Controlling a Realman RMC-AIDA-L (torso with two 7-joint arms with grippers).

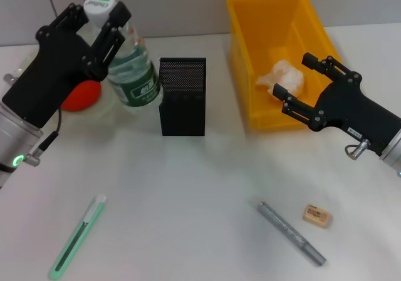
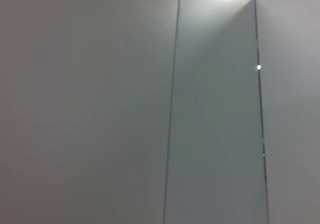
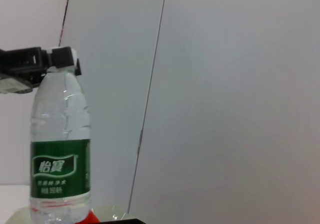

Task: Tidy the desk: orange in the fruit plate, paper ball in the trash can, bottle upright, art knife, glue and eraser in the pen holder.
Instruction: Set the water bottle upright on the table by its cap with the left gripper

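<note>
— What's the left gripper (image 1: pixel 99 19) doing?
— Clamped on the cap of the bottle (image 1: pixel 133 74), which hangs upright beside the pen holder (image 1: pixel 182 96), orange (image 1: pixel 81 97) behind.
— And the right?
— The right gripper (image 1: pixel 299 82) hangs spread wide over the yellow bin's (image 1: pixel 266 12) paper ball (image 1: pixel 283 77).

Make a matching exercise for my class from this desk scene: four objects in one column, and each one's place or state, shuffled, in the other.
Objects:
1. paper ball
2. bottle
3. eraser
4. orange

Places or states:
A. behind the left arm, beside the bottle
B. on the table beside the grey pen-shaped tool
C. inside the yellow bin
D. upright, cap gripped by the left gripper

Pairs: 1-C, 2-D, 3-B, 4-A
</note>
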